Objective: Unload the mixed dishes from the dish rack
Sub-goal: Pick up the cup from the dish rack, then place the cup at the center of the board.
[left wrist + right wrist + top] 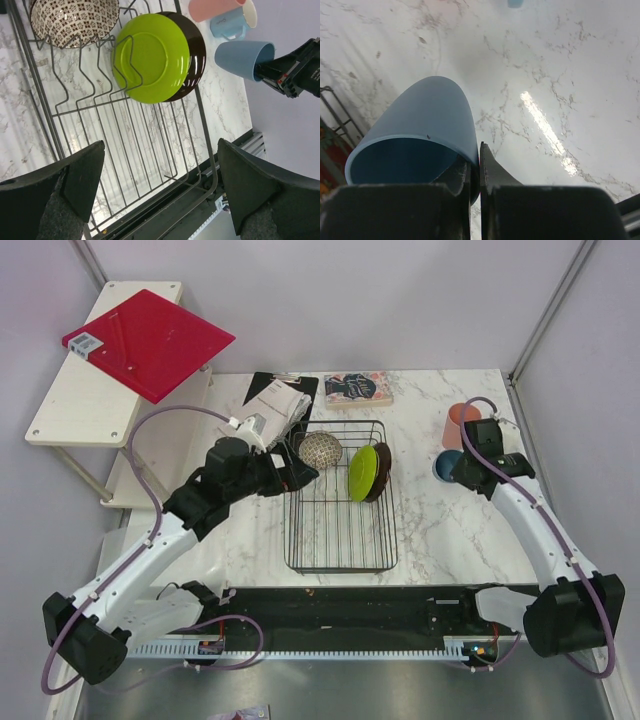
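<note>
Right gripper [479, 150] pinching the wall of the darker blue cup [430, 115], right of the dish rack [335, 530]; left gripper [160, 160], fingers spread, at the rack's left edge; speckled bowl [320, 450] and lime green plate [362, 472] inside it.

Glossy marbled table [440, 530], wire dish rack [340, 535]

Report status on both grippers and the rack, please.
Left gripper open at dish rack. Right gripper shut on darker blue cup, outside rack. Bowl, lime green plate, dark-backed plate in rack. Nothing blocking.
</note>
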Robot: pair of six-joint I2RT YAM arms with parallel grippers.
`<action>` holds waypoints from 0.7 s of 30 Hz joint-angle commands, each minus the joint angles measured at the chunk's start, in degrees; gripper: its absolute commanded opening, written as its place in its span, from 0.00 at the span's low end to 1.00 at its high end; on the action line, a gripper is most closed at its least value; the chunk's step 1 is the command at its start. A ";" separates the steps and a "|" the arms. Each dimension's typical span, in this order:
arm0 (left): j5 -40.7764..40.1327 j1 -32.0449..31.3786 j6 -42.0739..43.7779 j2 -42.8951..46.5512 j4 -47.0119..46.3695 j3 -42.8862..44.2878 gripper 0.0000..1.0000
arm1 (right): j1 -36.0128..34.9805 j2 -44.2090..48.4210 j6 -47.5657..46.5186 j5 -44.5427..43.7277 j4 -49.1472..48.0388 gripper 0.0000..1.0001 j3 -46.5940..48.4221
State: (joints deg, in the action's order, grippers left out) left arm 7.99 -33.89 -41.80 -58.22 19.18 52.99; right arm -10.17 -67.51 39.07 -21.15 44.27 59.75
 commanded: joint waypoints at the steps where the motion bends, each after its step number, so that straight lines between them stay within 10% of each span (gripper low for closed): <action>1: -2.10 -0.13 2.87 1.52 2.79 -1.75 1.00 | 4.28 -1.05 1.54 2.69 -1.55 0.00 -0.95; 21: -2.01 -0.21 3.22 0.12 3.67 -2.45 0.99 | 11.84 -12.21 6.02 0.05 -6.21 0.00 -1.56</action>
State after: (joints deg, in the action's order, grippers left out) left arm 7.07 -33.89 -40.84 -57.67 22.70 50.48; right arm 1.32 -78.72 43.07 -19.62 41.71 58.41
